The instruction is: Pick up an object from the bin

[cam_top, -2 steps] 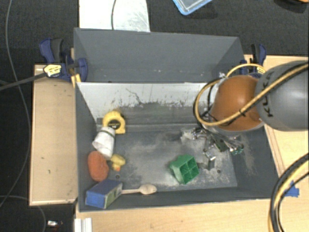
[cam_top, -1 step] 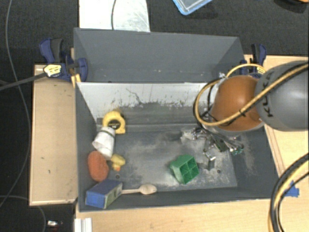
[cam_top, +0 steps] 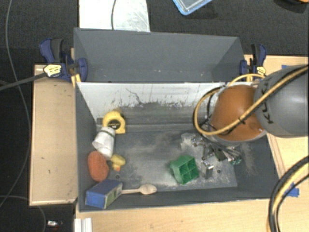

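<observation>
The arm (cam_top: 288,103) reached into the grey metal bin (cam_top: 154,57) from the right, its orange wrist cover (cam_top: 234,114) hanging over the bin's right half. Below the cover, the hand (cam_top: 210,162) was low over the floor of the bin, towards the front right. How far it was open could not be told, since its metal parts ran together with the scuffed grey floor, and nothing could be seen held in it.

The thing nearest the hand was a small green block with a ribbed, gridded top (cam_top: 184,169). It lay on the bin floor just to the left of the hand and slightly nearer the front edge, very close to it. Whether the two touched could not be made out.

The other things lay well apart from the hand, along the left side of the bin. These were a yellow tape measure (cam_top: 115,121) towards the back, a white cup on its side (cam_top: 104,142) just below it, a brown-orange oval lump (cam_top: 98,166), a small yellow piece (cam_top: 118,162) beside that, a blue box (cam_top: 102,195) in the front-left corner, and a pale wooden spoon (cam_top: 143,190) lying along the front.
</observation>
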`<action>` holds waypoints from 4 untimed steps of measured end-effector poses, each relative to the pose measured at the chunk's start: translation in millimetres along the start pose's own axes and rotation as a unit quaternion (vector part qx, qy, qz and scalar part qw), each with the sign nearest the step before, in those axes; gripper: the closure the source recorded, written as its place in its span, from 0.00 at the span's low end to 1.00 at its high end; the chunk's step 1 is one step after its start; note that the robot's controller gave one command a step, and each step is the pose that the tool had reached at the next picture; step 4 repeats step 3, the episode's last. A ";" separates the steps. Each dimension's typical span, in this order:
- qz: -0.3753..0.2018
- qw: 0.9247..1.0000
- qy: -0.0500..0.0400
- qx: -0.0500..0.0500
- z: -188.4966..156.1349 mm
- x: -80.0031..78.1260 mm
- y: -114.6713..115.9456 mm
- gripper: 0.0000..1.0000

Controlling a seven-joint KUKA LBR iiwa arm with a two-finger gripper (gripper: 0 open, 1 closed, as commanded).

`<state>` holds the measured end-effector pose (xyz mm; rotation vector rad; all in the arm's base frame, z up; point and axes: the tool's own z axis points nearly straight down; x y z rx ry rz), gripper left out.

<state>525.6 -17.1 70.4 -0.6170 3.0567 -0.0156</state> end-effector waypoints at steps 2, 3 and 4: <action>-0.008 1.000 -0.002 0.000 -0.6 5.4 31.1 1.00; -0.008 1.000 -0.002 0.000 -0.7 5.4 31.0 1.00; -0.008 1.000 -0.002 0.000 -0.7 5.4 31.0 1.00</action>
